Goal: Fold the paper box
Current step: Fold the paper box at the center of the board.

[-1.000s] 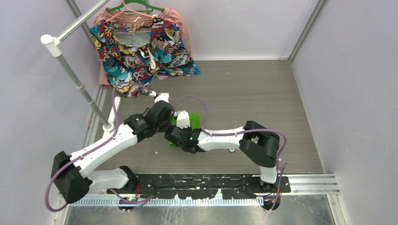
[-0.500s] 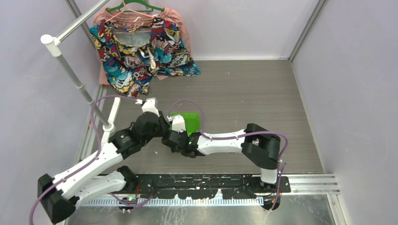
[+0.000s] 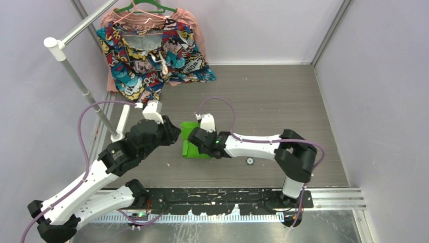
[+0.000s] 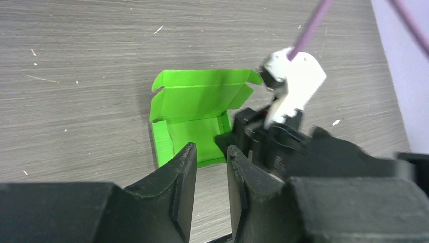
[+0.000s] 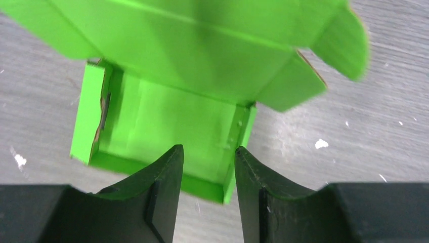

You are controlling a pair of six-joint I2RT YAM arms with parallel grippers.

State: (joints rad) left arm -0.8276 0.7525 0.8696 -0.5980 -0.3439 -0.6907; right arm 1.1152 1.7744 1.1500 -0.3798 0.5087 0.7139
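Closest in, my left gripper (image 4: 210, 152) has its fingers a little apart with nothing between them, hanging well above and to the left of the paper box (image 4: 195, 131). My right gripper (image 5: 205, 152) is parted too, over the box's near right corner, though I can't tell whether a pad touches the card. The right wrist cam only gives me the inside of the tray up close, with the lid a green blur above it. The left wrist cam catches the whole box instead: open tray, lid folded back on the far side, little tabs at the lid's corners, my right wrist crowding the box's right wall. From the top cam the box sits flat on the grey table (image 3: 263, 101) with a gripper on each side of it. Only that view picks up the patterned garment (image 3: 152, 55) on a hanger, well beyond the box to the far left, next to a metal pole (image 3: 83, 86).
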